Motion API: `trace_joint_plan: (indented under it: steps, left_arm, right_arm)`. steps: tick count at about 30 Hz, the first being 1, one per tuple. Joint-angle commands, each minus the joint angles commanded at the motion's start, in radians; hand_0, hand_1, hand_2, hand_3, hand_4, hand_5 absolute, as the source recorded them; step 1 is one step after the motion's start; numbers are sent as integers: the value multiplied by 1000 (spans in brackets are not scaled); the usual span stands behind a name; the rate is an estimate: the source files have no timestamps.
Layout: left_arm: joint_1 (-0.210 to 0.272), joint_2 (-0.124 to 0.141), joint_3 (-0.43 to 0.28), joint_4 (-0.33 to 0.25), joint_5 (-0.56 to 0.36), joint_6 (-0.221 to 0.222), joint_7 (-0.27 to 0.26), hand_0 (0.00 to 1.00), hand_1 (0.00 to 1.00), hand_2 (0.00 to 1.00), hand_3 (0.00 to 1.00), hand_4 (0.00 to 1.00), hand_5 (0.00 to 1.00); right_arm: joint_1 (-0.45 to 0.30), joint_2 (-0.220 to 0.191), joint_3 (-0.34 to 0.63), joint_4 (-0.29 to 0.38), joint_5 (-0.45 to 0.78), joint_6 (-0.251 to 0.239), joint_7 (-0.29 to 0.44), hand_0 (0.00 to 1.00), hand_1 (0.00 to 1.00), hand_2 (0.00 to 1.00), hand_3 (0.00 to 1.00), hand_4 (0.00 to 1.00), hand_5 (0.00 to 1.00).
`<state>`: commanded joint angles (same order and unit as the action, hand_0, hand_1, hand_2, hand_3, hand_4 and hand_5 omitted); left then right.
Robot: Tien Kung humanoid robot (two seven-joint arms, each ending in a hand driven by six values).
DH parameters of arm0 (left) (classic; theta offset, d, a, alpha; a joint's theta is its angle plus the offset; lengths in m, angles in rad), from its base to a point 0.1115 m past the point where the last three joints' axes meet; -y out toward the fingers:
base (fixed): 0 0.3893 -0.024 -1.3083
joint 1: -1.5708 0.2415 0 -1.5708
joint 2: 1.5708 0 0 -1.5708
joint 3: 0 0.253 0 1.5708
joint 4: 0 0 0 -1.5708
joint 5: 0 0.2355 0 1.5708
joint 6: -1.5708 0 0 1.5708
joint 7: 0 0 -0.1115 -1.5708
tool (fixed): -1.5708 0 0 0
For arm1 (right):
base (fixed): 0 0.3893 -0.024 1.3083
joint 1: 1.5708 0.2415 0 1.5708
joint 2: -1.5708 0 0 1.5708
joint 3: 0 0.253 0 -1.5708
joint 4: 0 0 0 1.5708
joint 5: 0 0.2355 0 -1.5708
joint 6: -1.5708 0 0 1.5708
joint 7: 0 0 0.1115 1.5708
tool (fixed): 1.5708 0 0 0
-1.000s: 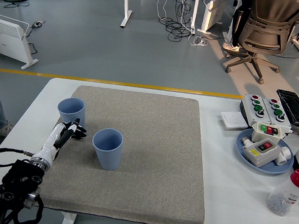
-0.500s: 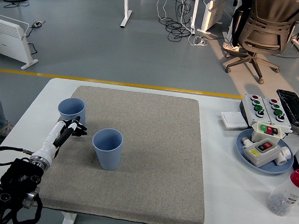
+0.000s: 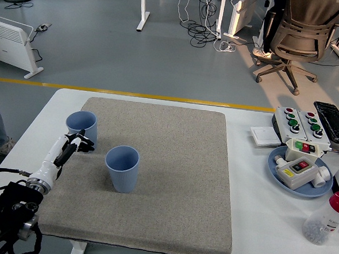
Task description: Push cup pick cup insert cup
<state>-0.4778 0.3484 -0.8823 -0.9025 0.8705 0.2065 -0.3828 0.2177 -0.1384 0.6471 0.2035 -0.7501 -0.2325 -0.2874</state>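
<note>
Reaching: your left hand point(image 3: 75, 145) sits at the mat's left edge, fingertips right at the near side of the far cup point(image 3: 81, 127). Contact or just short of it, can't tell from this angle.
Hand state: fingers look loosely bunched and nothing is held. Not wrapped around the cup.
Right hand: not in view.
Far cup: upright, mouth up, on the grey mat point(image 3: 179, 162) near its left edge, toward the back corner.
Near cup: second blue cup point(image 3: 122, 168), also upright, standing to the right of and nearer than the first, clear of it and of the hand.
Step in hand: I read this as the push, far cup first.
Push advice: meet the cup low on its wall, not at the rim. It's tall and light-looking, and the mat looks grippy, so a high push likely tips it.
Direction: your fingers sit on the near-left side, so a push sends it away and to the right; check that's where you want it before committing.
Speed: go slow and steady, and keep the fingers flat as one surface.
Risk: wrist sweeping into the near cup if you swing right.
Clutter: button boxes point(image 3: 300, 122) and blue plate point(image 3: 321, 190) sit well to the right, no concern.
</note>
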Motion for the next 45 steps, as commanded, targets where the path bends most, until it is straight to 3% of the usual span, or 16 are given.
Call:
trace_joint_plan:
  steps: [7,8,12,13,14,19,20,21,25,26,31,32,37,38,39,45]
  left_arm:
    - [84,22,-116,-102,68,24,17,510,523,450,425,535,998]
    - [105,27,-142,-126,89,35,24,484,520,459,444,670,998]
    - [152,44,-211,-200,155,62,41,484,520,459,444,670,998]
    - [157,46,-219,-211,165,65,43,484,520,459,444,670,998]
    - [169,56,-238,-237,189,70,52,457,543,545,526,764,998]
    - [170,92,-286,-350,323,48,110,457,543,545,526,764,998]
    - [164,98,-289,-369,366,38,125,678,727,765,732,880,847]
    - [157,105,-287,-382,395,29,135,678,727,765,732,880,847]
    - [99,137,-253,-435,551,-44,198,678,727,765,732,880,847]
    - [78,144,-239,-442,588,-68,214,815,839,895,861,919,747]
    - [-43,166,-137,-441,758,-203,280,815,839,895,861,919,747]
    - [-66,168,-117,-438,790,-232,288,859,894,966,925,930,663]
    - [-158,187,-25,-434,906,-376,336,859,894,966,925,930,663]
    - [-174,191,-9,-435,921,-407,343,894,918,986,981,955,566]
    - [-197,198,15,-435,936,-440,354,894,918,986,981,955,566]
    - [-277,221,105,-442,982,-567,383,848,906,991,994,955,516]
  right_arm:
    - [1,-3,-3,0,5,-2,2,671,617,635,590,156,505]
    - [0,-3,-4,0,7,-2,2,672,616,635,590,155,505]
    - [1,-5,-5,-1,8,-2,3,672,616,635,590,155,505]
    - [1,-5,-5,-1,8,-2,3,672,616,635,590,155,505]
    - [1,-5,-5,-1,10,-2,4,672,617,635,590,156,505]
    - [-1,-6,-3,-1,10,-3,4,672,617,635,590,156,505]
    - [-1,-6,-2,-1,9,-3,4,671,617,635,590,156,505]
    - [-2,-6,-2,-1,8,-3,3,671,617,635,590,156,505]
    - [-4,-6,2,0,5,-3,1,671,617,635,590,156,505]
    - [-5,-6,3,0,3,-3,0,671,616,635,590,156,505]
    - [-11,-7,7,2,-4,-4,-5,671,616,635,590,156,505]
    - [-11,-7,8,2,-5,-4,-5,671,617,635,590,156,504]
    - [-16,-7,5,3,0,-6,-7,671,617,635,590,156,504]
    - [-17,-8,5,3,0,-7,-7,671,617,634,590,156,505]
    - [-18,-8,4,3,1,-8,-7,671,617,634,590,156,505]
    - [-20,-9,-1,5,8,-9,-8,672,617,634,590,156,504]
